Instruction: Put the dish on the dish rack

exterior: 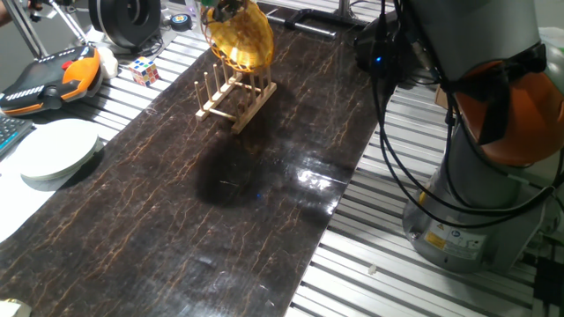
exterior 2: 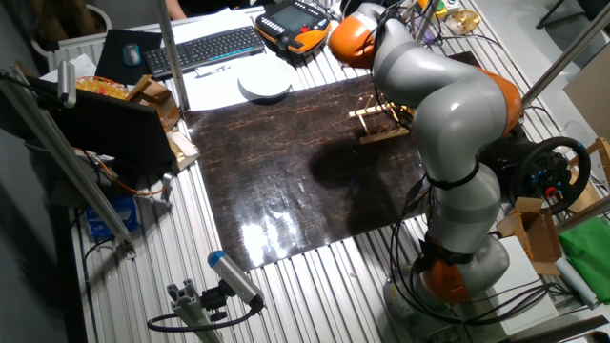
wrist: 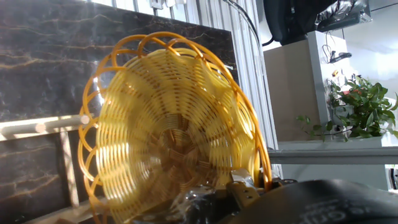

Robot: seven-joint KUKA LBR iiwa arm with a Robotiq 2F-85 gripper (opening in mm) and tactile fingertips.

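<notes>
Gripper (wrist: 249, 190) clamped on the rim of the round shallow yellow-orange woven wicker-like dish with a scalloped rim (wrist: 171, 124), as judged from the hand view, where a fingertip presses the rim at the lower right of the dish. Held on edge, nearly upright.

Position of the dish (exterior: 238, 33): above the far end of the small light natural-wood dish rack with two rows of upright pegs (exterior: 236, 95), near the peg tops. Contact between dish and pegs not determinable from either fixed view. Rack standing on the dark marble-patterned mat (exterior: 220, 211) that covers the ribbed metal table (exterior: 370, 282).

Task status:
- Done: dish grasped, lifted, turned on edge, brought over the rack.
- Left, by judgement: lower the dish between the peg rows, confirm seating, open the fingers, withdraw.

Other items: plain white round plate (exterior: 57, 151) at the mat's edge, well apart from the rack; orange-and-black handheld control pendant (exterior: 48, 79); multicoloured puzzle cube (exterior: 144, 70); black keyboard (exterior 2: 205, 46).

Markings: yellow label (exterior: 445, 239) on the base of the arm, text too small to read. No brand name or other writing legible in any view.
</notes>
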